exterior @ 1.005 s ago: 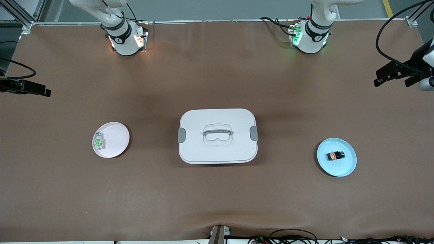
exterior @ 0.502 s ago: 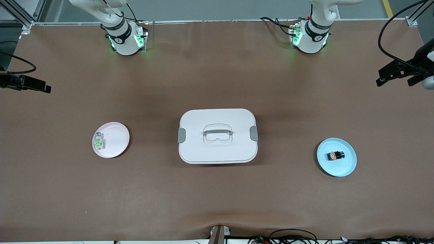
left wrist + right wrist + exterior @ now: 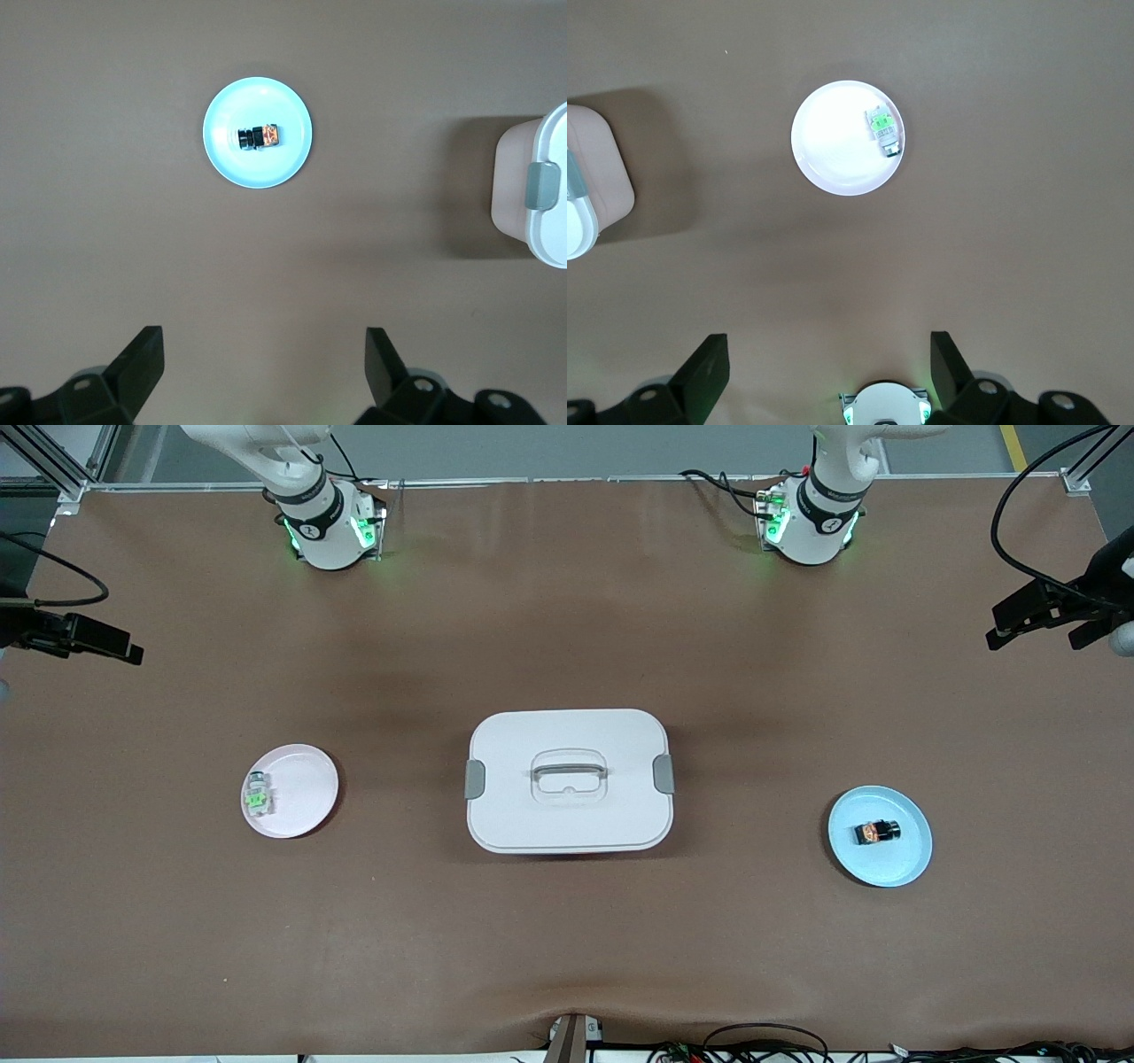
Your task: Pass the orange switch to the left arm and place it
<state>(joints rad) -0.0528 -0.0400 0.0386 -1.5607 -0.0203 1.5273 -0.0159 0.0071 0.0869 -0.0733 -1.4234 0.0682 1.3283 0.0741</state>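
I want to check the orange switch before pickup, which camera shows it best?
The left wrist view: it looks straight down on the orange switch, lying in the blue plate, unobstructed. The front view shows it too, but smaller. The right wrist view does not show it.

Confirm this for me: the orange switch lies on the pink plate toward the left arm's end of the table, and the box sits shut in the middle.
Not quite: the plate is wrong. The orange switch lies on the light blue plate toward the left arm's end of the table, as the front view and left wrist view show. The pink plate holds the green-centred switch. The box does sit shut in the middle.
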